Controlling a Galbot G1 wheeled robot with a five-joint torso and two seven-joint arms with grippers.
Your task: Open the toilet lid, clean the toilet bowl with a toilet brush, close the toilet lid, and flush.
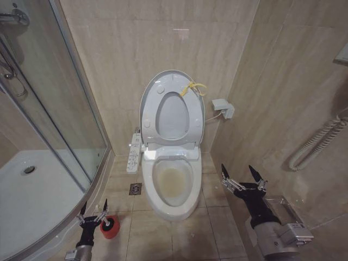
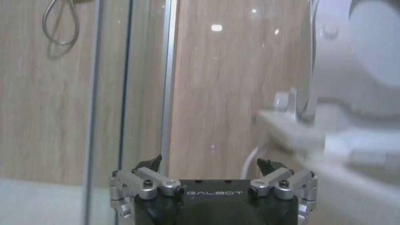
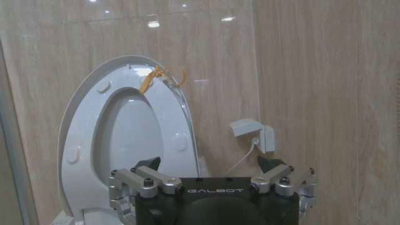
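Observation:
The toilet lid [image 1: 173,117] stands raised against the back wall with the ring seat up in front of it, and its yellow cord loop [image 1: 193,88] sits at the top. Below lies the open toilet bowl [image 1: 173,184] with a yellowish-brown stain inside and the button-panel arm [image 1: 134,153] on its left side. My left gripper [image 1: 93,210] is open, low at the left, just beside the red holder cup [image 1: 110,227]. The toilet brush stands in the cup. My right gripper [image 1: 243,176] is open to the right of the bowl. The right wrist view shows the gripper [image 3: 208,164] facing the raised lid [image 3: 128,140].
The curved glass shower door [image 1: 65,109] and white shower tray [image 1: 32,190] close off the left. A floor drain [image 1: 135,188] sits left of the bowl. A white wall box [image 1: 224,107] and a corrugated hose [image 1: 318,142] are on the right wall.

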